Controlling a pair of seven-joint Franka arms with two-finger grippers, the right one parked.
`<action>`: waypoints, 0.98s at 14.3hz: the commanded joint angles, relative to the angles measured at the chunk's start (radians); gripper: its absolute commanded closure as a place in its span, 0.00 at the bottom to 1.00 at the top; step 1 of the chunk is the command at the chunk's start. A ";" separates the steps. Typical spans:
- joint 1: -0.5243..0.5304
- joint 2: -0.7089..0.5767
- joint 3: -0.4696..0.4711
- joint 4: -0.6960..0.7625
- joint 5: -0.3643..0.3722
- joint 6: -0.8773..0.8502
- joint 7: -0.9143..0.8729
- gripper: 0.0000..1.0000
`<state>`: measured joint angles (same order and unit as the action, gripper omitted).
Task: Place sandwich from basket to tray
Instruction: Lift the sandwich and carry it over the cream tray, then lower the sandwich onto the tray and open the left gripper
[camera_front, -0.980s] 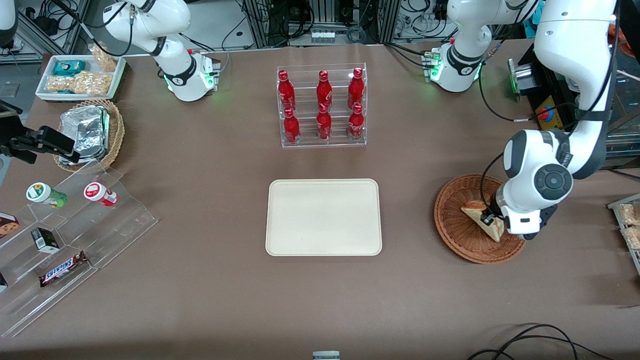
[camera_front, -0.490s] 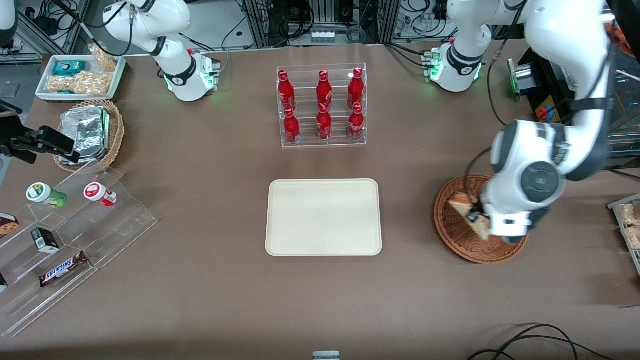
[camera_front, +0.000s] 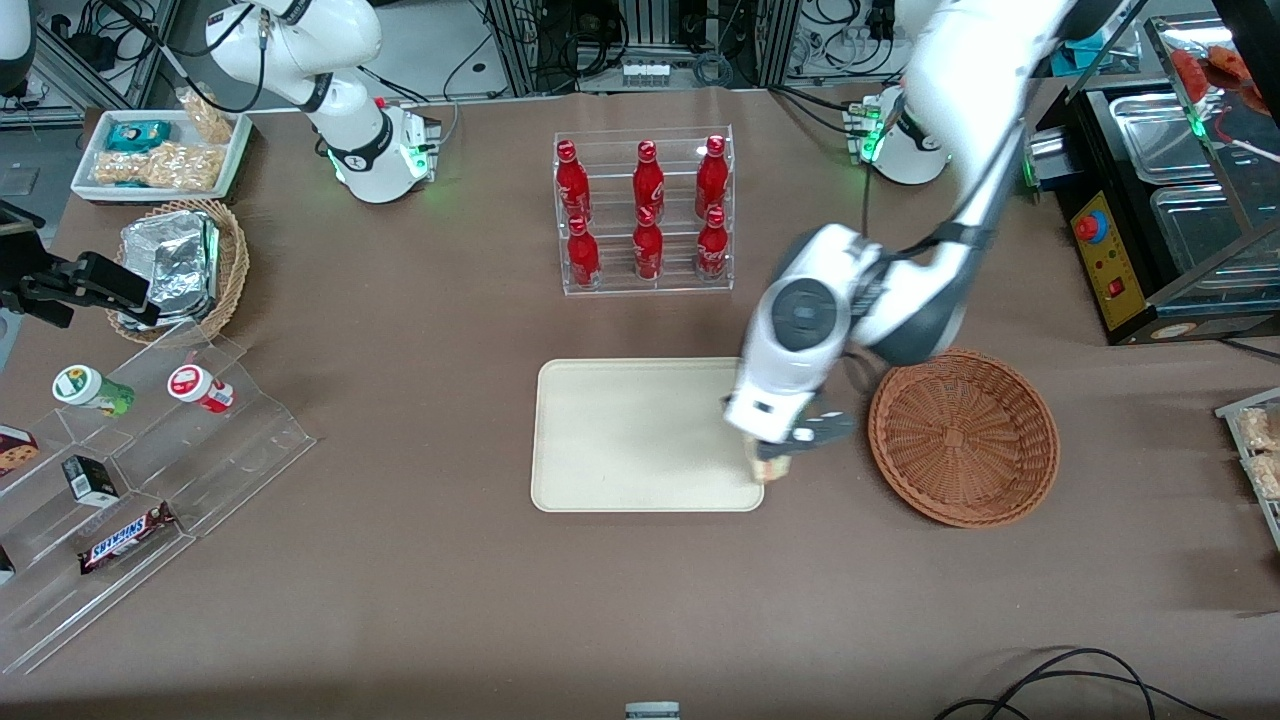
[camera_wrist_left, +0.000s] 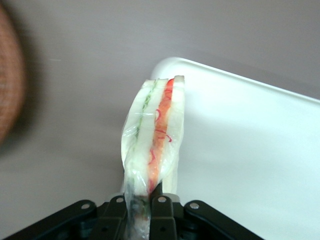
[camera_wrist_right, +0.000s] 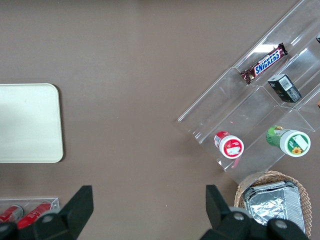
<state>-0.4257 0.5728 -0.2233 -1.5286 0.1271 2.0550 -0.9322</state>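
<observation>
The sandwich (camera_wrist_left: 155, 135), a clear-wrapped wedge of white bread with red-orange and green layers, is clamped upright in my left gripper (camera_wrist_left: 145, 199). In the front view the gripper (camera_front: 778, 458) hangs above the tray's edge nearest the basket, and only a bit of the sandwich (camera_front: 768, 470) shows beneath the wrist. The cream tray (camera_front: 640, 435) lies flat with nothing on it. The reddish-brown wicker basket (camera_front: 962, 435) sits beside the tray toward the working arm's end and holds nothing. In the wrist view the tray (camera_wrist_left: 250, 150) corner lies under the sandwich and the basket (camera_wrist_left: 7, 100) rim shows.
A clear rack of red bottles (camera_front: 645, 215) stands farther from the front camera than the tray. Toward the parked arm's end are a tan basket with foil packs (camera_front: 180, 265), a white snack tray (camera_front: 160, 150) and a stepped acrylic shelf (camera_front: 150, 450) with snacks.
The gripper has lifted the sandwich out of the basket and carried it sideways to the tray's near-basket edge. The basket now holds nothing.
</observation>
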 joint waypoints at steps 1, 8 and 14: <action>-0.103 0.128 0.018 0.149 0.002 0.036 -0.026 0.95; -0.205 0.262 0.019 0.292 0.135 0.033 -0.086 0.95; -0.217 0.251 0.019 0.283 0.135 0.030 -0.086 0.00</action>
<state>-0.6261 0.8270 -0.2178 -1.2758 0.2442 2.1033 -1.0037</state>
